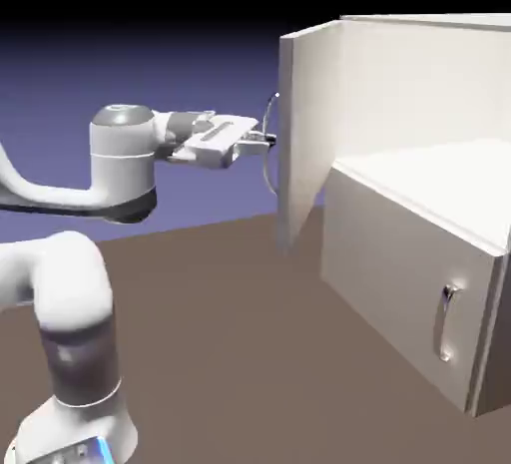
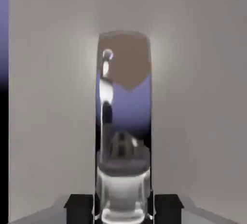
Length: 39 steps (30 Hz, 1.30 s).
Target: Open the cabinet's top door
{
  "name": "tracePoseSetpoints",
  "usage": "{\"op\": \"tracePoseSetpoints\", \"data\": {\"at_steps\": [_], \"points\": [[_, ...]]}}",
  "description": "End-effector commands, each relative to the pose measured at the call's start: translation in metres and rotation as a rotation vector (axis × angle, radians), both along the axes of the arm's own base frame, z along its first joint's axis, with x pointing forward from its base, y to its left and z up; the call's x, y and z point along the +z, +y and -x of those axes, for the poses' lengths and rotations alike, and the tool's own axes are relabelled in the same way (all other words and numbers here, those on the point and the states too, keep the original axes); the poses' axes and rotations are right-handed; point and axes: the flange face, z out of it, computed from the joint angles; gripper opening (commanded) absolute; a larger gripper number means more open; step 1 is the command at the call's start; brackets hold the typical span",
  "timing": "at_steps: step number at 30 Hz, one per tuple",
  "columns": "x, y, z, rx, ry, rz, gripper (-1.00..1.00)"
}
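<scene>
the top door's handle (image 2: pixel 123 122), its long axis upright on the swung-out top door (image 1: pixel 312 123), is gripped between the fingers (image 2: pixel 79 208), left of the cabinet (image 1: pixel 399 272) in the exterior view.

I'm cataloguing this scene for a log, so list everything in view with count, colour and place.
Cabinet: one, pale grey-beige, exterior view's right
Top door: one, pale grey, swung open at the cabinet's upper part
Long handle: one, silver, on the top door, between the fingertips
Lower door: one, grey-beige, closed, below the open compartment
Small handle: one, silver, on the lower door
Table: one, brown, below
Arm: one, white, exterior view's left
Gripper: one, white with dark tips, closed on the long handle
</scene>
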Motion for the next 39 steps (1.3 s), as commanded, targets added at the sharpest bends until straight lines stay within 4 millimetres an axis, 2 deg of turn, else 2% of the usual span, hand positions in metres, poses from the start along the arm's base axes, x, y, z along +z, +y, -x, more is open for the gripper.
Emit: {"op": "tracePoseSetpoints", "data": {"at_steps": [1, 11, 21, 29, 39], "points": [[0.0, 0.006, 0.004, -0.013, 0.0, -0.003, -1.0], [0.0, 0.082, 0.045, -0.181, 0.0, -0.003, -1.0], [0.0, 0.189, 0.079, -0.397, 0.0, -0.003, -1.0], [0.0, 0.267, 0.088, -0.551, 0.0, -0.003, -1.0], [0.0, 0.351, 0.085, -0.714, -0.001, -0.003, -1.0]]}}
